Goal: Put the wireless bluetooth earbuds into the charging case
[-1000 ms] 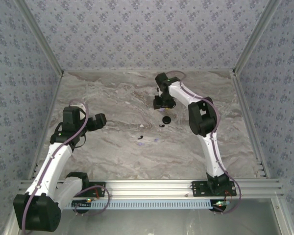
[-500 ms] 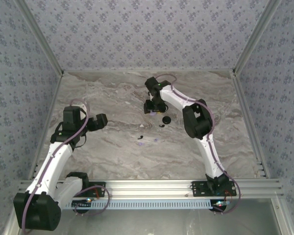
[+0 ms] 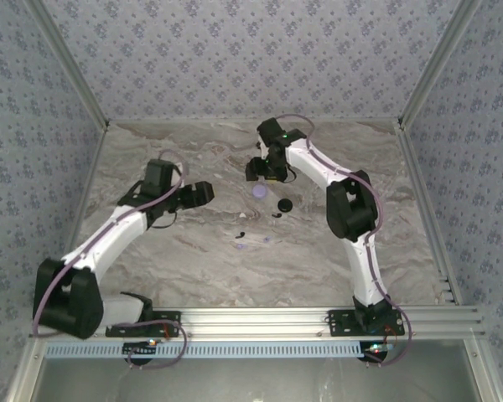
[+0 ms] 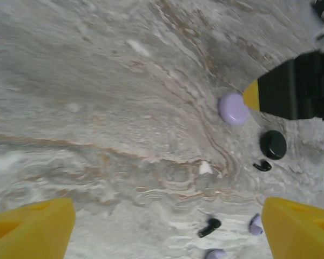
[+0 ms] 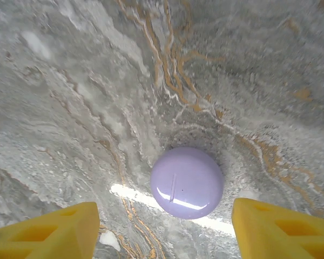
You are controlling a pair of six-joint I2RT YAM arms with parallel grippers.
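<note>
A round lavender charging case (image 3: 259,191) (image 5: 187,182) lies closed on the marble table. My right gripper (image 3: 262,171) (image 5: 164,232) hovers just behind it, open, its yellow fingertips (image 5: 283,229) apart on either side with nothing between them. A round black charging case (image 3: 284,204) (image 4: 273,144) sits to the right, with a black earbud (image 4: 262,165) beside it. Nearer me lie another black earbud (image 3: 242,234) (image 4: 209,227) and two lavender earbuds (image 4: 255,224) (image 4: 215,253). My left gripper (image 3: 203,193) (image 4: 167,232) is open above bare table, left of the earbuds.
The marble table (image 3: 176,251) is fenced by patterned walls on three sides and an aluminium rail (image 3: 251,318) at the near edge. A small white chip (image 4: 205,168) marks the surface near the earbuds. Bare room lies left and right of the cluster.
My right gripper has opened and drawn back, leaving the lavender case on the table. The left arm has swung right, toward the centre and the earbuds.
</note>
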